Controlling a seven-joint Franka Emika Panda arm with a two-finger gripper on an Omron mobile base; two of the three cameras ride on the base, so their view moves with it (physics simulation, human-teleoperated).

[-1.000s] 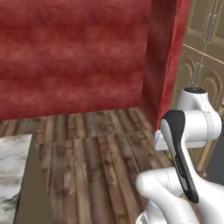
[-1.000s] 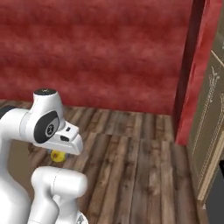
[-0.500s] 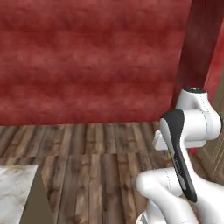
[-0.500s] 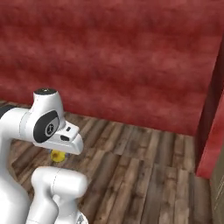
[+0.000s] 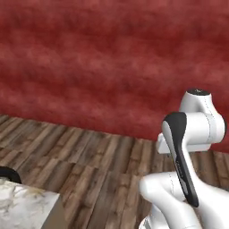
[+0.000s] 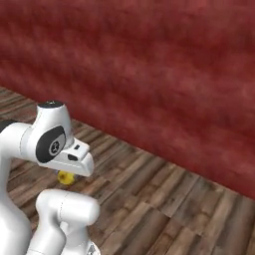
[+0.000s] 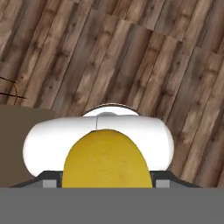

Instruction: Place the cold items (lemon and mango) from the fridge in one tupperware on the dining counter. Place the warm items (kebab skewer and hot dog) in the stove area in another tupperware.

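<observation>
A yellow lemon (image 7: 107, 164) sits between my fingers and takes up the lower middle of the hand view. My gripper (image 7: 107, 183) is shut on it, held over the wooden floor. From the right base view the lemon (image 6: 63, 177) peeks out as a small yellow spot under the white hand (image 6: 74, 157), close in front of the arm's body. The mango, kebab skewer, hot dog, tupperware, fridge and stove are out of view.
A red wall (image 5: 103, 67) spans the scene ahead, with a wood-plank floor (image 5: 89, 165) in front of it. A marble counter corner (image 5: 24, 208) juts in at the lower left of the left base view, with a dark rounded thing (image 5: 8, 173) at its edge.
The whole picture has slid sideways: the base has turned, and the wall's corner and the cabinet doors on the right have left the views. The lemon stays in the gripper.
</observation>
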